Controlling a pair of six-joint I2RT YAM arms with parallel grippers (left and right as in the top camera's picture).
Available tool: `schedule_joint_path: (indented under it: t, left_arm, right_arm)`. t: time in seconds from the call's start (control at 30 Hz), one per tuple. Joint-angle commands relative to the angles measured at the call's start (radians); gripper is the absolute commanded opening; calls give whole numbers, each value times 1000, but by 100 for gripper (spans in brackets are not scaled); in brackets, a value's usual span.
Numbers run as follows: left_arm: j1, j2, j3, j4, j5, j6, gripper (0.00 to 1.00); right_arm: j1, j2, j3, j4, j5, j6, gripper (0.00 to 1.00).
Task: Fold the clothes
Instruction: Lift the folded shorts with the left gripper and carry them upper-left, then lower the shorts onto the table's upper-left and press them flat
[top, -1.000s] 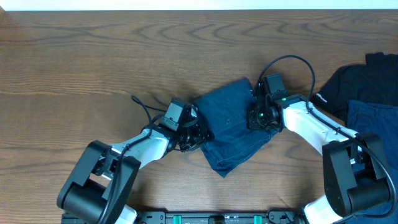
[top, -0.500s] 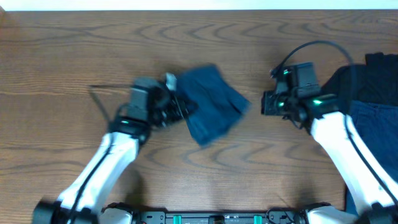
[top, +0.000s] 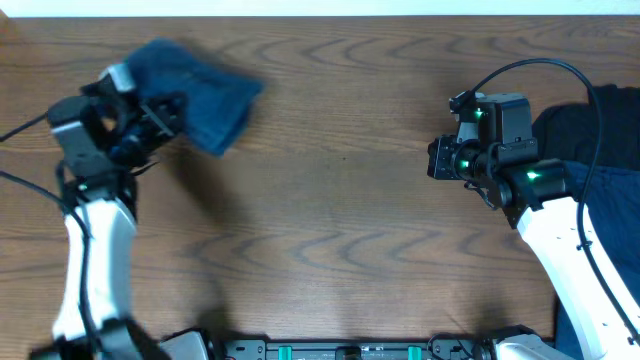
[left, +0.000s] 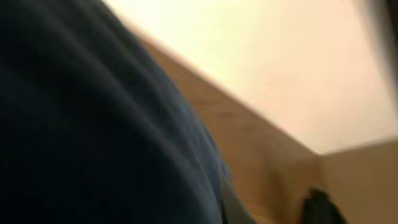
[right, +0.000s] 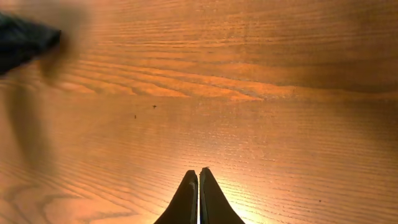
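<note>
Denim shorts (top: 205, 95) hang bunched over the far left of the table (top: 330, 250), clamped in the left gripper (top: 160, 115). The right gripper (right: 198, 177) is closed on nothing above bare wood, near a black garment (top: 600, 120).

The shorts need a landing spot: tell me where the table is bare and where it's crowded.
Bare: the whole middle of the table, between the shorts held up at far left and the right arm. Crowded: the right edge, under the dark pile.
</note>
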Motion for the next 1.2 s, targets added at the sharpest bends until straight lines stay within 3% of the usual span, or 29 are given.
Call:
schedule_joint_path:
  t: [0.0, 0.27, 0.5, 0.7, 0.73, 0.87, 0.9, 1.0, 1.17]
  left_arm:
    - [74, 118, 6, -45, 36, 152, 6]
    - [166, 355, 6, -76, 30, 152, 7]
    - [177, 370, 6, -117, -188, 141, 22]
    - [153, 371, 6, -99, -196, -2, 22]
    - [146, 371, 6, -130, -219, -39, 30]
    - [126, 371, 2, -249, -240, -82, 88]
    - [123, 371, 2, -280, -240, -91, 96]
    - [120, 369, 2, -363, -232, -74, 97]
    - [120, 284, 28, -481, -151, 204, 98]
  right_arm:
    - [-6, 0, 5, -2, -8, 11, 2]
    - [-6, 0, 5, -9, -8, 14, 2]
    - [-6, 0, 5, -8, -7, 15, 2]
    - [-6, 0, 5, -6, -7, 18, 2]
    - [-6, 0, 5, -8, -7, 18, 2]
    - [-5, 0, 5, -17, -7, 18, 2]
    - [-5, 0, 5, -20, -8, 18, 2]
    - [-5, 0, 5, -27, -8, 18, 2]
    - [-5, 0, 5, -27, -8, 18, 2]
